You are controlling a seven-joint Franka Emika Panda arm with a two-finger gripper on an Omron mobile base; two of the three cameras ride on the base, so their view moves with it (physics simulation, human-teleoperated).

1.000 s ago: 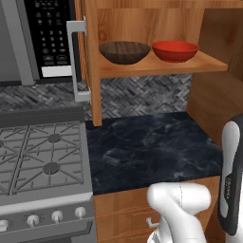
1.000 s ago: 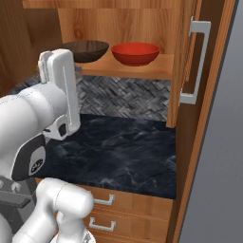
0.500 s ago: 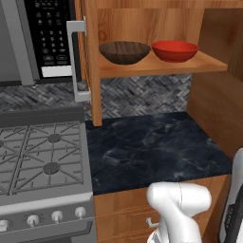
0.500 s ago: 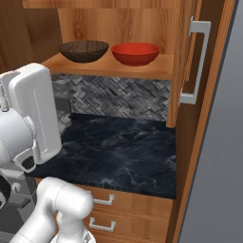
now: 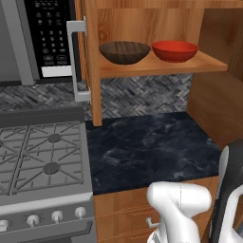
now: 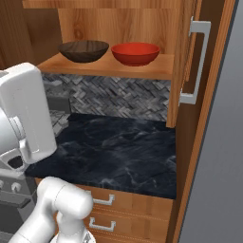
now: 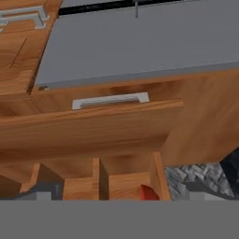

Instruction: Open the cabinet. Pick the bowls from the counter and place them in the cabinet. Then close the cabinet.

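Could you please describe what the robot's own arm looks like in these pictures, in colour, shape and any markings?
The arm is made of glossy white, rounded shells with thin seam lines. Its lower link is a smooth bulbous white casing, and beside it runs a dark grey to black strip edged in white. In the right base view a dark recess shows at a joint. No cables or printed markings are visible.

Upper centre of the left base view: a dark brown wood-grain bowl [image 5: 124, 51] beside a glossy red bowl [image 5: 174, 50], in a warm-brown wooden cabinet [image 5: 156, 21] with grey handles [image 5: 76, 61]. Below, a black-blue marbled counter [image 5: 147, 142] and grey herringbone backsplash [image 5: 142, 95].
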